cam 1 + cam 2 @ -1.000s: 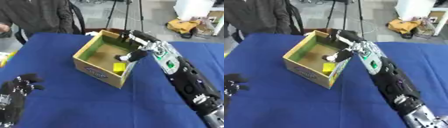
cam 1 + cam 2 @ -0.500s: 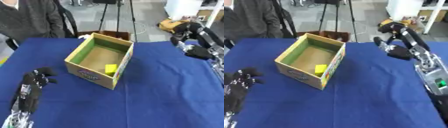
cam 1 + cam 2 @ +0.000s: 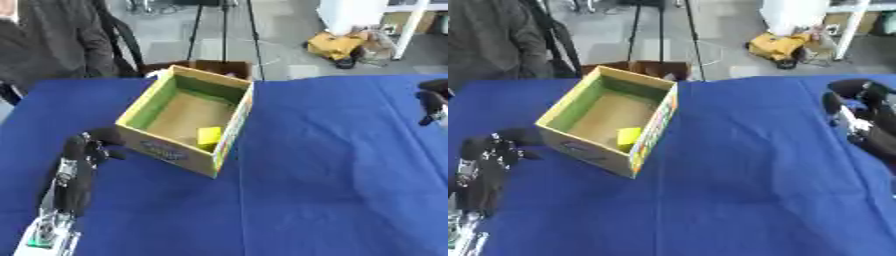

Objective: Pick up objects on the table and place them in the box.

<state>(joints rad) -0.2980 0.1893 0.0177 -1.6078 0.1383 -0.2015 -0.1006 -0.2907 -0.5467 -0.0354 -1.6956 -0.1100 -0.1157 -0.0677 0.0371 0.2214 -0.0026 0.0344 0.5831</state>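
So the box (image 3: 185, 120) is sitting open-topped on the blue tabletop (image 3: 332, 170), turned a bit so one corner points toward the robot, long side running from near-left up to far-right. Green inside walls, brown cardboard floor, some printed label on the near outer face. Only thing I can see in it is a small yellow block (image 3: 209, 135), tucked against the inner wall at the near right corner; looks like it's leaning on that wall, but I can't tell which way its long axis goes. The left hand (image 3: 493, 150) is held above the cloth just left of the box, near its lower left corner but not touching it, fingers curled in with nothing in them. The right hand (image 3: 852, 107) is way off at the right edge, well apart from the box, raised a little over the cloth; fingers look bent and dark, but honestly I can't tell if they're closed or just relaxed. Nothing visible in it.
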